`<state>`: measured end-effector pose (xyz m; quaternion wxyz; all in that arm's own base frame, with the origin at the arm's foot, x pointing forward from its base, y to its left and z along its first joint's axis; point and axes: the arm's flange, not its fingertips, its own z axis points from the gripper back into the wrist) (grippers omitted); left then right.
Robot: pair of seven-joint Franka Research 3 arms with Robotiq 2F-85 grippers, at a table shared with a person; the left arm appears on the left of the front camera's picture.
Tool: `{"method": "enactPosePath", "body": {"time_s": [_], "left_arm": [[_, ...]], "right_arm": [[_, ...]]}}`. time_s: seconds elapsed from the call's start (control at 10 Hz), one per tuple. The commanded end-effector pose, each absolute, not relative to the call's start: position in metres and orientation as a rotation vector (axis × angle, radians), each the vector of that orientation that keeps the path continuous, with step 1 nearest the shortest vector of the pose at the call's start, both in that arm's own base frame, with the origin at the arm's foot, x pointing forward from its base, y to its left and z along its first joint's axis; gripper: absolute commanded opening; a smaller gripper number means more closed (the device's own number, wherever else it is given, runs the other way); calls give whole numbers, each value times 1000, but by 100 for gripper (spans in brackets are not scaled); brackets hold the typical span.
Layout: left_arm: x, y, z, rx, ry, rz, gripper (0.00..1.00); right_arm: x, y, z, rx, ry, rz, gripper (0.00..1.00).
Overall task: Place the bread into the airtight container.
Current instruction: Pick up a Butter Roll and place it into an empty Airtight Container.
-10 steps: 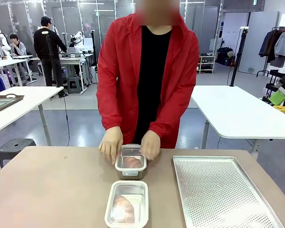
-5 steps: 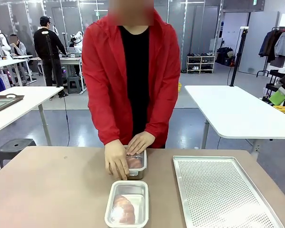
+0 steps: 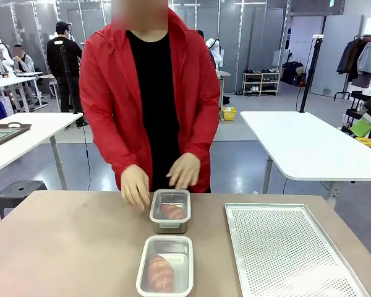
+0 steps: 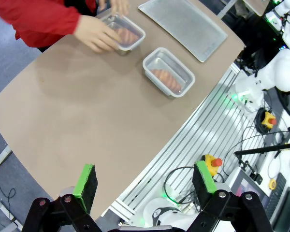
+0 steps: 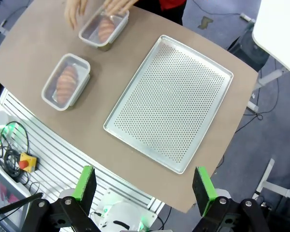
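Meanwhile, both sets of fingers, left (image 4: pixel 144 180) and right (image 5: pixel 143 186), stand wide and empty, well apart from the bread (image 3: pixel 171 211), which lies in the far airtight container (image 3: pixel 170 211) beyond them, between the person's hands (image 3: pixel 135 186), seemingly steadying it on the worktop (image 3: pixel 68 247).

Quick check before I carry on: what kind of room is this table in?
Likely a robotics lab or test hall: other white work tables stand around, another robot arm sits at a far table, and people work at benches behind the person in the red jacket.
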<state>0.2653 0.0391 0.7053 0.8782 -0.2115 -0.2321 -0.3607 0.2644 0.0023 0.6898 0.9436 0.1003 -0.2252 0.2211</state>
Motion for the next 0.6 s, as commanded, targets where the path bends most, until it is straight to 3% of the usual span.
{"method": "enactPosePath", "body": {"time_s": [0.0, 0.5], "left_arm": [[265, 39, 706, -450, -486, -774, 100], [265, 39, 706, -450, -486, -774, 100]], "right_arm": [[265, 0, 693, 199, -450, 458, 100], [265, 0, 693, 199, -450, 458, 100]]}}
